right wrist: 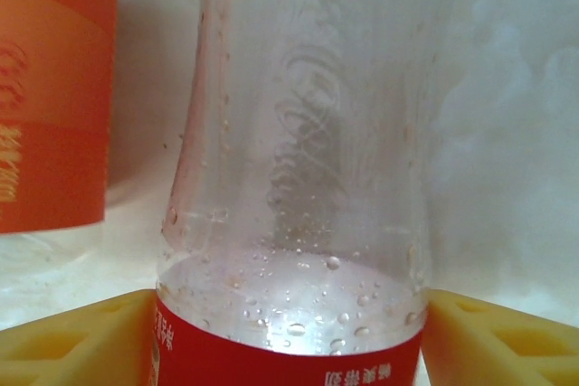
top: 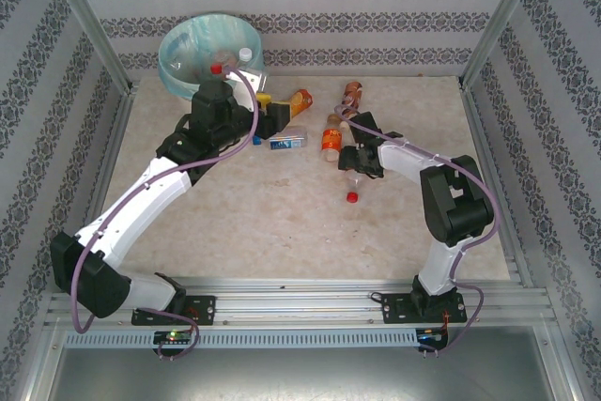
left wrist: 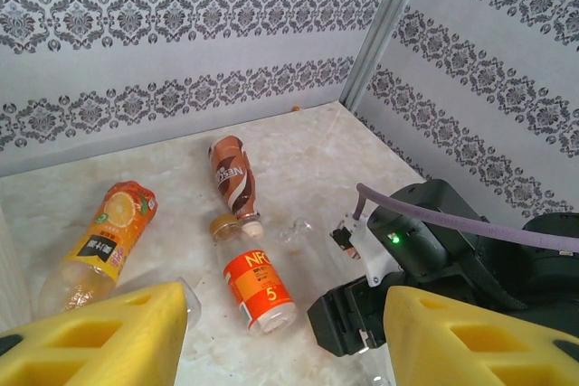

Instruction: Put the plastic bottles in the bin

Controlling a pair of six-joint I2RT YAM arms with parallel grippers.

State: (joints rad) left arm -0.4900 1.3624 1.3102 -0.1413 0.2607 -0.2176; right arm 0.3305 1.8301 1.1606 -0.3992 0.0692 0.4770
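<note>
The bin [top: 178, 44] with its teal liner stands at the far left and holds clear bottles, one red-capped [top: 217, 69]. My left gripper [top: 271, 112] [left wrist: 285, 314] hovers just right of the bin, open with nothing between its yellow fingers. Near it lie an orange bottle [top: 299, 100] [left wrist: 104, 241] and a blue-labelled bottle [top: 286, 141]. A brown bottle [top: 352, 93] [left wrist: 233, 174] and an orange-labelled NFC bottle [top: 331, 134] [left wrist: 256, 287] lie mid-table. My right gripper [top: 355, 161] [right wrist: 289, 332] is closing on a clear red-labelled bottle [top: 353, 183] [right wrist: 289, 178] lying on the table, one pad at each side.
Patterned walls and metal posts [top: 493, 21] enclose the marble tabletop [top: 272, 223]. The right arm's wrist [left wrist: 425, 241] sits well away from the left gripper's right finger. The mounting rail [top: 300, 307] runs along the near edge.
</note>
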